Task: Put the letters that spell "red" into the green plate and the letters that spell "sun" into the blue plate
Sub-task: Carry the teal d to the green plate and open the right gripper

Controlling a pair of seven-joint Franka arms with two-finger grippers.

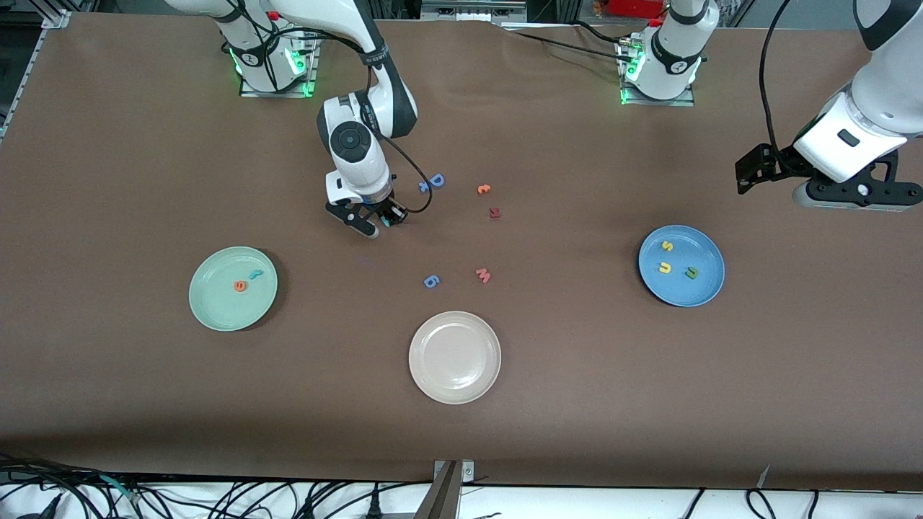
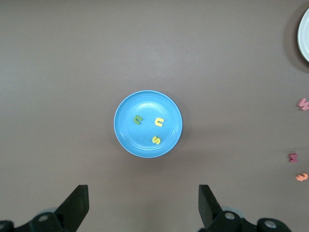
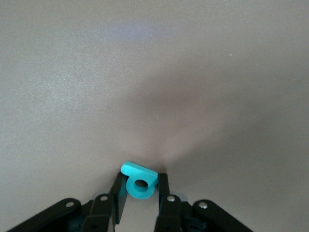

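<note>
My right gripper [image 1: 383, 218] is low over the table, beside the blue capital "D", and is shut on the teal "d" [image 3: 140, 181]; in the right wrist view the letter sits pinched between both fingers. The green plate [image 1: 216, 303] holds the orange "e" [image 1: 240, 286] and the teal "r" [image 1: 254, 274]. The blue plate [image 1: 703, 252] holds the yellow "s" [image 1: 668, 246], the yellow "u" [image 1: 665, 268] and the green "n" [image 1: 691, 272]. My left gripper [image 2: 143, 193] hangs open and empty high above the table by the blue plate [image 2: 140, 137], and the arm waits.
A beige-white plate [image 1: 454, 357] lies nearest the front camera, mid-table. Loose letters lie in the middle: a blue "D" [image 1: 437, 180], an orange "c" [image 1: 484, 189], a dark red letter [image 1: 495, 213], a pink "m" [image 1: 483, 275] and a small blue letter [image 1: 431, 281].
</note>
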